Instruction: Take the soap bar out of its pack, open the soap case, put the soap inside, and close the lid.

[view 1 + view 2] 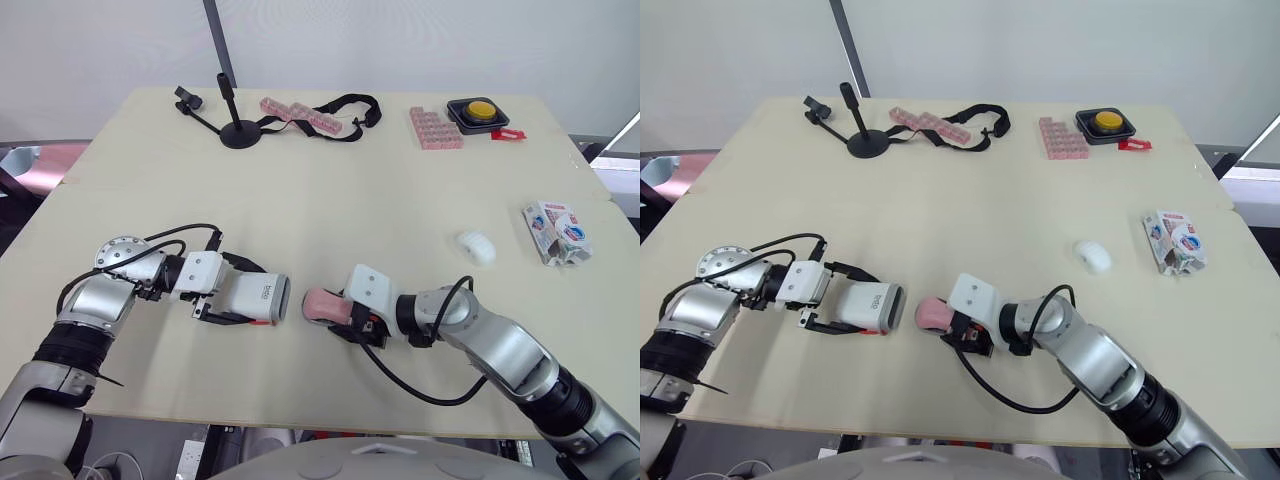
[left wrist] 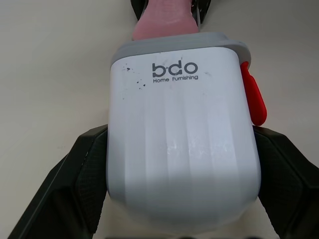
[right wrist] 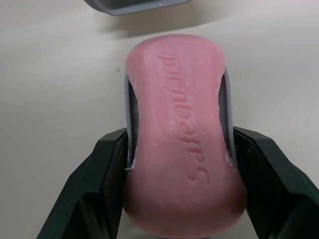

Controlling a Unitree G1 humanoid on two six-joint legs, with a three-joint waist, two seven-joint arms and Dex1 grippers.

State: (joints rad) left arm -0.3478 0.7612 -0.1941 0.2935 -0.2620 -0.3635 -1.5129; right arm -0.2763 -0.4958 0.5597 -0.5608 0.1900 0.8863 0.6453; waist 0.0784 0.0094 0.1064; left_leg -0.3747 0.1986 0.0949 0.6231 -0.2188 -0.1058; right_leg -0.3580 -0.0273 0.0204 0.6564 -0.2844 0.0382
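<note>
Soap bar (image 3: 179, 99), pink w/ raised lettering, sits lengthwise between the fingers of the right gripper (image 3: 182, 134); jaws closed onto its long sides, approx. half the bar sticking out past the fingertips. Thin grey strip shows on each side between bar and fingers (image 3: 107, 164); can't tell what it is. Bar is low over the table (image 1: 330, 180), near the front edge, at mid-width. Soap case (image 2: 179, 99), white w/ grey rim and red latch (image 2: 254, 97) on one side, is clamped across its width by the left gripper (image 2: 182, 134); jaws spread wide to span it, black fingers (image 2: 75, 174) pressed against both flanks. Case lies on its side, grey-rimmed end pointing at the bar. Bar's free end faces that rim, lined up w/ it, just short of it, small gap between, not touching. Can't tell if lid is open. Soap pack (image 1: 557, 232), crumpled, lies well off to the right near the table edge, w/ a small white lump (image 1: 477, 246) beside it, toward the centre.
</note>
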